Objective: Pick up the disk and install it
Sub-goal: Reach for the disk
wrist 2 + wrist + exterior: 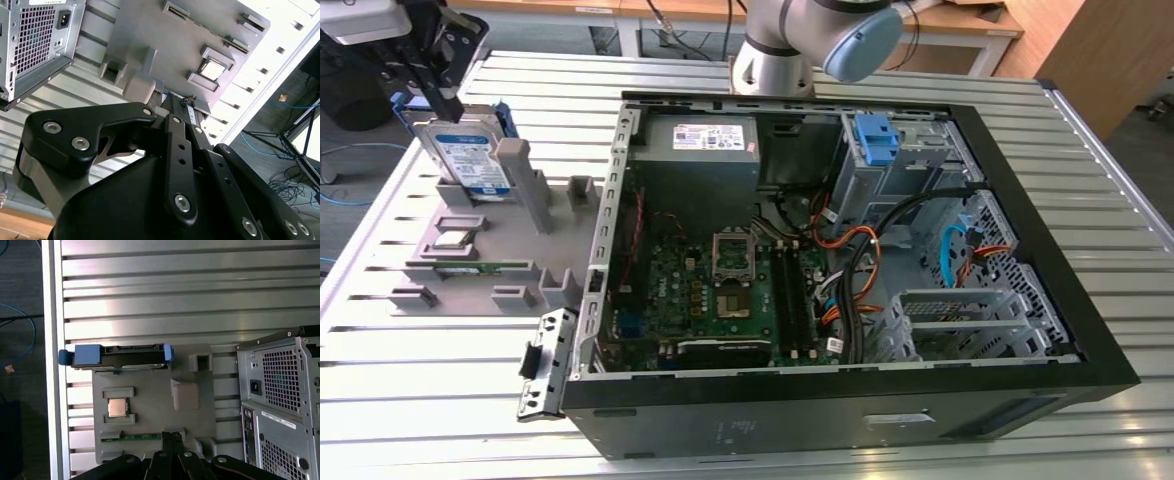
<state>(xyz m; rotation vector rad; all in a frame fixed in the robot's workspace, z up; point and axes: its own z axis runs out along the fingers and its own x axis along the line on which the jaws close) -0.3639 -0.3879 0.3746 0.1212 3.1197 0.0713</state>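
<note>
The disk stands on edge in a slot of the grey fixture at the exterior view's left, with its white-and-blue label facing out and blue rails along its sides. In the first wrist view the disk appears edge-on from above, with blue tabs at both ends. My gripper hangs just over the disk's top edge, fingers shut and nothing between them. In the first wrist view my gripper shows at the bottom edge, in front of the fixture. In the second wrist view the black fingers converge toward the fixture.
The open computer case lies on the slatted metal table, with a blue bracket in its drive bay and a grey power supply beside it. A processor chip and a memory stick rest in the fixture.
</note>
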